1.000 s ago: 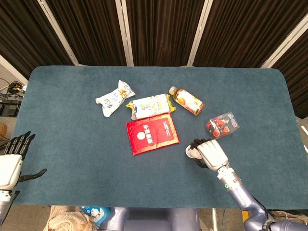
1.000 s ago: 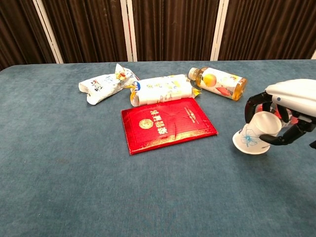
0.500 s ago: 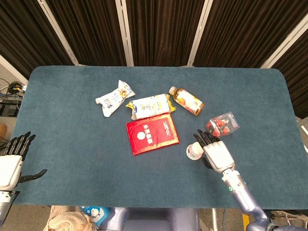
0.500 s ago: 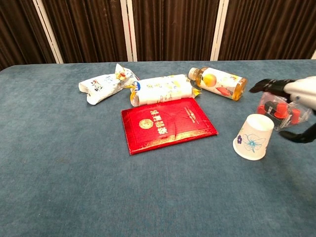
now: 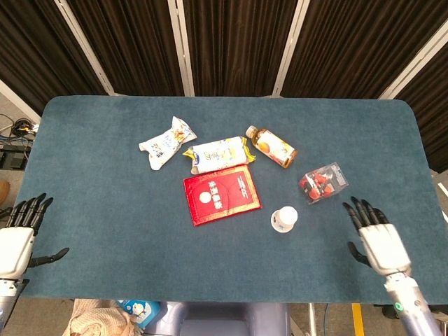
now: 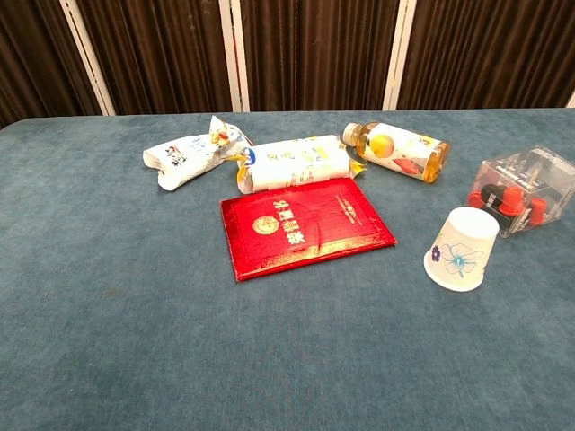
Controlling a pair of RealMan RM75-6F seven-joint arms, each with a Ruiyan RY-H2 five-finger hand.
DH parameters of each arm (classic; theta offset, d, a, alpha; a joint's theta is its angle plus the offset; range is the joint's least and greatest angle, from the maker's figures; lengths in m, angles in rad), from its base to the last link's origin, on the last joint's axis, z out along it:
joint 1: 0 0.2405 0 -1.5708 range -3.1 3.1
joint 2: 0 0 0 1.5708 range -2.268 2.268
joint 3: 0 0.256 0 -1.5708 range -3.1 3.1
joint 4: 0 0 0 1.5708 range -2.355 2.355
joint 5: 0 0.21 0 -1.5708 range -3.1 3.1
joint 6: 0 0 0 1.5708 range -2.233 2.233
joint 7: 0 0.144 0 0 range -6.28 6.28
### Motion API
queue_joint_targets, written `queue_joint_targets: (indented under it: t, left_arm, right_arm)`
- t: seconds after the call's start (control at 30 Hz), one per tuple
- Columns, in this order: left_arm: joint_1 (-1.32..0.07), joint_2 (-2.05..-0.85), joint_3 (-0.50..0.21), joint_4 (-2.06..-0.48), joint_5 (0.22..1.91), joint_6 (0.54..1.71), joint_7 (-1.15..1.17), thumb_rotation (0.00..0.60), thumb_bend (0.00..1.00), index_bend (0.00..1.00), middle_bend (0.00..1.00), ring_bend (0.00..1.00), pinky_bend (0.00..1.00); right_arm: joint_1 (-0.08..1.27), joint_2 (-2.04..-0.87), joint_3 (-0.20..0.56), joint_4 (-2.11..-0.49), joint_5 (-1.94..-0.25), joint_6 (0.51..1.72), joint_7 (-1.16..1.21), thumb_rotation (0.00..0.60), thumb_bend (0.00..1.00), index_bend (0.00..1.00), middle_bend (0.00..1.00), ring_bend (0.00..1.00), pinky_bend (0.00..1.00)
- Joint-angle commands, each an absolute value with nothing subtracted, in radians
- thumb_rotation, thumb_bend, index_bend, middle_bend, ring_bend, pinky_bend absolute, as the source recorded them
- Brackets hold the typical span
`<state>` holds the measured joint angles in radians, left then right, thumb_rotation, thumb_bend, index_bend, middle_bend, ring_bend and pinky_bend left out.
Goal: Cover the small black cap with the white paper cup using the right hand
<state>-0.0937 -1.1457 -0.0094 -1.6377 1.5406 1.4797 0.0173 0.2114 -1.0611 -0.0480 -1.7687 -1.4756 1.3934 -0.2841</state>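
Upside down now, the white paper cup (image 5: 284, 219) (image 6: 462, 249) — mouth on the blue table (image 5: 105, 182) (image 6: 108, 341), base up, leaning a little, a blue flower printed on its side. Stands alone right of centre in the head view, at the right of the chest view, touched by neither hand. No sign of the small black cap in either view; cannot tell whether under the cup.

Low at the right edge of the head view, the right hand (image 5: 378, 238): well apart from the cup, fingers spread, holding nothing, palm side down over the table's near edge. Low at the left edge, the left hand (image 5: 17, 238), likewise spread and empty, thumb out to the side. Neither one in the chest view.

Just left of the cup, a red booklet (image 5: 221, 194) (image 6: 303, 224) lying flat with gold print on its cover. Above that, a yellow-and-white snack pack (image 5: 218, 154) (image 6: 292, 162), and further up and left a crumpled white wrapper (image 5: 166, 143) (image 6: 190, 151). Upper right of the booklet, a juice bottle (image 5: 270, 146) (image 6: 400, 149) on its side — orange label, cap toward the snack pack. Right of the cup and slightly above, a clear plastic box (image 5: 324, 181) (image 6: 524, 189) with red and black pieces inside, near the cup but not touching.
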Motion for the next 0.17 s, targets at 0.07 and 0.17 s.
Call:
queue_joint_targets:
  t: [0.07, 0.17]
  left_arm:
    - [-0.093, -1.149, -0.007, -1.631, 1.552, 1.485, 0.018, 0.6, 0.0, 0.0, 0.0, 0.0, 0.02]
    - [-0.094, -1.151, -0.007, -1.628, 1.558, 1.489, 0.015, 0.6, 0.0, 0.0, 0.0, 0.0, 0.02]
  right_arm:
    - [0.137, -1.024, -0.076, -1.729, -1.508, 1.482, -0.202, 0.6, 0.39, 0.0, 0.0, 0.0, 0.13]
    - [0.109, -1.028, -0.078, -1.699, -1.524, 1.52, -0.171, 0.6, 0.39, 0.0, 0.0, 0.0, 0.11]
